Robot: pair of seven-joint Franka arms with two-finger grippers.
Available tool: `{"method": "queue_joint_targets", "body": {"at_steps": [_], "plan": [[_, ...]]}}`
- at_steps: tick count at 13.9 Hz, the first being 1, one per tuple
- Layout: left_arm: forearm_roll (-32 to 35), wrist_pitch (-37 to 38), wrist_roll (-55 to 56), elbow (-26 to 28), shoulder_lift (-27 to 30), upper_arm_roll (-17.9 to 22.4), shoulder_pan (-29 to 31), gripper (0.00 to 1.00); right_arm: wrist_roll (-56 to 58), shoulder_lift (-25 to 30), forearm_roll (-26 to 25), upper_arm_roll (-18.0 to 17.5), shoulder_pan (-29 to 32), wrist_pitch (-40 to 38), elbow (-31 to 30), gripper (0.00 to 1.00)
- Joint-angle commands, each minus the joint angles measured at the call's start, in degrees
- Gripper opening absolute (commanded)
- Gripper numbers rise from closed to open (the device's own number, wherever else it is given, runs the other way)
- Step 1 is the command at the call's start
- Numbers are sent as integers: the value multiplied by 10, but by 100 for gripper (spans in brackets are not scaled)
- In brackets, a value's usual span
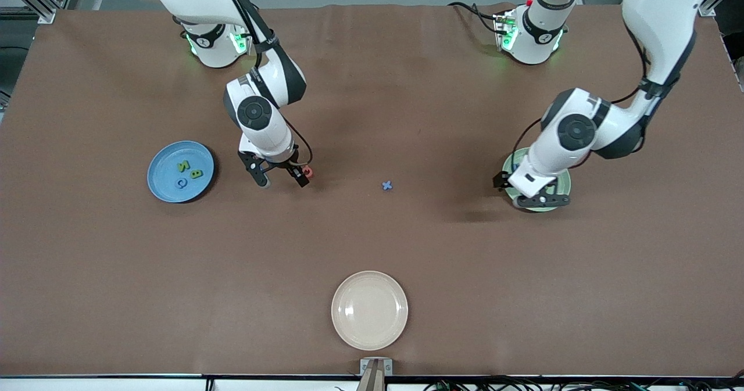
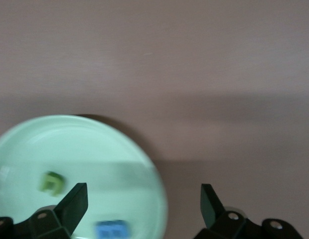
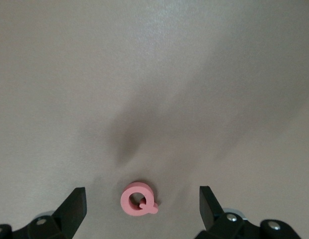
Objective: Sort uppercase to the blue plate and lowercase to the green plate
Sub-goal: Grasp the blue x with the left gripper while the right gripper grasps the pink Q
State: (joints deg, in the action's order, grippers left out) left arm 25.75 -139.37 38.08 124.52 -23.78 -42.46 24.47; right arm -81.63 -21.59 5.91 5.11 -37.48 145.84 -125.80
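Brown matte sheeting (image 1: 372,251) is seen covering the whole table, faintly creased along the edge by the robot bases.

Hidden or unclear: the green plate (image 1: 562,177), toward the left arm's end of the table, is largely covered in the front view by the left arm's wrist, so only slivers of its pale mint rim are seen. In the left wrist view the plate (image 2: 94,144) is cut off at the frame edge; a small green hooked letter (image 2: 52,181) and a blue letter (image 2: 112,230) are seen lying in it, both smeared, and their shapes cannot be read. The left gripper (image 1: 537,201) is held over this plate with its fingers spread apart and nothing between them.

The blue plate (image 1: 181,171), round and shallow with a raised rim, is placed toward the right arm's end. Three foam letters are recorded in it: a green N (image 1: 183,165), a green B (image 1: 197,174) and a blue C (image 1: 182,183).

The right gripper (image 1: 283,180) is held low over the sheeting beside the blue plate, fingers apart and empty. The red Q (image 3: 138,199), a thick foam ring with a short tail, is seen lying flat on the sheeting between the fingertips, untouched; in the front view it is partly hidden by one finger.

A blue x (image 1: 387,185) is noted alone on the sheeting between the two grippers. A cream plate (image 1: 369,309), glossy and smooth, is set nearest the front camera.
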Motion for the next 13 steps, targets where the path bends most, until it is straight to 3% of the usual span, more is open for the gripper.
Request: {"method": "queue_joint_targets", "body": {"at_steps": [1, 8, 11, 13], "plan": [[10, 16, 93, -51, -25, 0, -60, 99, -9, -9, 3, 6, -14, 26, -8, 100], [8, 68, 286, -216, -147, 9, -221, 99, -26, -37, 4, 5, -30, 72, -11, 97], [4, 68, 382, -275, -182, 63, -315, 99, -26, -42, 3, 5, -34, 73, -10, 86], [-13, 69, 393, -305, -196, 128, -399, 99, -25, -51, 3, 5, -40, 90, -8, 72]]}}
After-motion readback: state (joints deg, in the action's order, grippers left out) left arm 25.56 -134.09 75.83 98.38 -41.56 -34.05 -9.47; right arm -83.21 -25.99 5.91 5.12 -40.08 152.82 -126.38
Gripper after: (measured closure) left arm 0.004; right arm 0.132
